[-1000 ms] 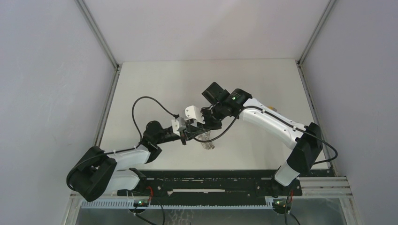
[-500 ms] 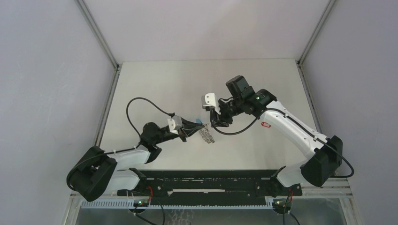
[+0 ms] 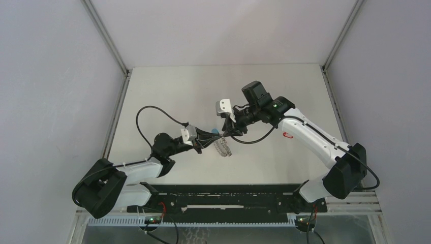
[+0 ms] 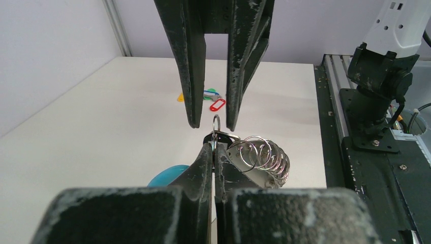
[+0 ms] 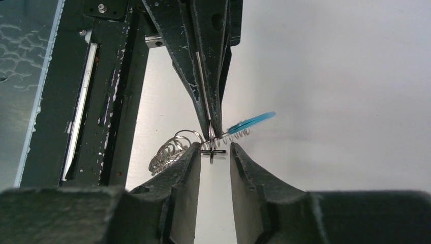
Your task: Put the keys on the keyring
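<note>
Pinching the keyring [image 4: 260,156] by a thin upright ring at its end, the left gripper [image 4: 214,148] has its fingers pressed fully together. The silvery coils hang free on one side above the table [image 3: 167,91], and the light blue band [image 5: 251,122] juts out on the other. I judge this hold is meant to present the ring for threading. Just beyond, the right gripper [image 5: 214,150] has its fingers parted a little. It straddles that same ring and a small black piece [image 5: 212,152] without closing on either, and I see no key in it. Farther off, well apart from both grippers, the keys lie loose on the table: a red key [image 4: 217,105], a yellow key [image 4: 180,97] and a teal key [image 4: 211,93]. The left fingertips cover much of the ring, leaving little room to work, and the loose keys are still to be fetched
</note>
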Action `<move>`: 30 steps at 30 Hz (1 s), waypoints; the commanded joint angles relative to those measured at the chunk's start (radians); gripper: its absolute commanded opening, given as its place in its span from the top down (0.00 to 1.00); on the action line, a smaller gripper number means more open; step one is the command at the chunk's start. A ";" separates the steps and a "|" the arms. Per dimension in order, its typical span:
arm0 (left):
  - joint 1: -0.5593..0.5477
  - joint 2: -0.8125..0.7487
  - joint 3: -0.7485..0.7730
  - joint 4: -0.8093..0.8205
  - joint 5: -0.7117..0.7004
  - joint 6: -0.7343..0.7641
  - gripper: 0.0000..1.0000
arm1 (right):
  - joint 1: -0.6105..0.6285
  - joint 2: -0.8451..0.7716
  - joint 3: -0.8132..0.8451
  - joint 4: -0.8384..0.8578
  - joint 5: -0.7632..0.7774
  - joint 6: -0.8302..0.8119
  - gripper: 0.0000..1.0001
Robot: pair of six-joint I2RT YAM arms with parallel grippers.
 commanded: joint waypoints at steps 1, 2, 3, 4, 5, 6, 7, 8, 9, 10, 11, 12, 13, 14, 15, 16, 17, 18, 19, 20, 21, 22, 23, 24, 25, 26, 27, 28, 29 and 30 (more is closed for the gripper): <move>-0.002 -0.012 -0.006 0.078 -0.006 -0.011 1.00 | -0.002 0.008 0.005 0.046 -0.030 0.026 0.76; -0.002 -0.015 -0.005 0.078 -0.005 -0.011 1.00 | -0.003 0.011 0.006 0.043 -0.029 0.027 0.79; -0.002 -0.016 -0.005 0.078 -0.007 -0.012 1.00 | -0.003 0.014 0.005 0.038 -0.024 0.027 0.84; -0.002 -0.018 -0.005 0.078 -0.009 -0.013 1.00 | -0.004 0.015 0.005 0.032 -0.020 0.026 0.90; -0.002 -0.021 -0.007 0.078 -0.010 -0.014 1.00 | -0.007 0.016 0.006 0.026 -0.015 0.026 0.96; -0.002 -0.024 -0.007 0.078 -0.014 -0.014 1.00 | -0.012 0.015 0.005 0.020 -0.015 0.026 1.00; -0.003 -0.027 -0.009 0.078 -0.017 -0.014 1.00 | -0.016 0.014 0.006 0.013 -0.014 0.026 1.00; -0.002 -0.029 -0.011 0.078 -0.020 -0.014 1.00 | -0.022 0.014 0.006 0.006 -0.012 0.027 1.00; -0.002 -0.031 -0.015 0.081 -0.025 -0.013 1.00 | -0.026 0.014 0.005 0.001 -0.008 0.029 1.00; -0.002 -0.032 -0.018 0.087 -0.032 -0.013 1.00 | -0.032 0.015 0.005 -0.008 -0.003 0.030 1.00; -0.002 -0.032 -0.023 0.098 -0.037 -0.014 1.00 | -0.034 0.017 0.005 -0.013 0.000 0.030 1.00; -0.003 -0.033 -0.025 0.111 -0.040 -0.017 1.00 | -0.036 0.022 0.005 -0.017 0.001 0.031 1.00; -0.002 -0.031 -0.029 0.122 -0.041 -0.020 1.00 | -0.037 0.026 0.006 -0.021 0.001 0.030 1.00; -0.003 -0.031 -0.030 0.131 -0.044 -0.023 1.00 | -0.037 0.031 0.005 -0.025 -0.002 0.030 1.00; -0.002 -0.031 -0.032 0.138 -0.044 -0.025 1.00 | -0.037 0.035 0.005 -0.030 -0.005 0.030 1.00; -0.002 -0.032 -0.033 0.144 -0.046 -0.026 1.00 | -0.038 0.039 0.005 -0.036 -0.004 0.029 1.00; -0.002 -0.033 -0.036 0.150 -0.047 -0.027 1.00 | -0.038 0.042 0.003 -0.040 -0.003 0.029 1.00; -0.003 -0.033 -0.039 0.155 -0.047 -0.027 1.00 | -0.038 0.042 0.000 -0.041 0.000 0.030 1.00; -0.002 -0.033 -0.041 0.160 -0.049 -0.027 1.00 | -0.038 0.042 -0.004 -0.041 0.001 0.032 1.00; -0.002 -0.033 -0.044 0.163 -0.050 -0.026 1.00 | -0.039 0.039 -0.008 -0.041 0.001 0.033 1.00; -0.002 -0.032 -0.045 0.167 -0.050 -0.026 1.00 | -0.039 0.037 -0.013 -0.038 0.001 0.036 1.00; -0.002 -0.031 -0.045 0.169 -0.051 -0.026 1.00 | -0.040 0.035 -0.017 -0.032 0.002 0.041 1.00; -0.002 -0.030 -0.046 0.172 -0.052 -0.026 1.00 | -0.040 0.033 -0.021 -0.027 0.001 0.043 1.00; -0.002 -0.030 -0.048 0.177 -0.052 -0.027 1.00 | -0.039 0.032 -0.023 -0.023 0.002 0.046 1.00; -0.003 -0.028 -0.050 0.183 -0.054 -0.030 1.00 | -0.039 0.032 -0.025 -0.016 0.000 0.051 1.00; -0.002 -0.026 -0.050 0.185 -0.054 -0.032 1.00 | -0.038 0.035 -0.025 -0.010 -0.006 0.055 1.00; -0.002 -0.026 -0.051 0.186 -0.050 -0.032 1.00 | -0.035 0.038 -0.025 -0.007 -0.008 0.055 1.00; -0.002 -0.024 -0.050 0.188 -0.051 -0.034 1.00 | -0.030 0.041 -0.026 -0.003 -0.005 0.057 1.00; -0.002 -0.024 -0.050 0.192 -0.051 -0.036 1.00 | -0.023 0.043 -0.027 0.003 0.003 0.059 1.00; -0.003 -0.023 -0.053 0.196 -0.055 -0.037 1.00 | -0.013 0.043 -0.031 0.013 0.010 0.059 1.00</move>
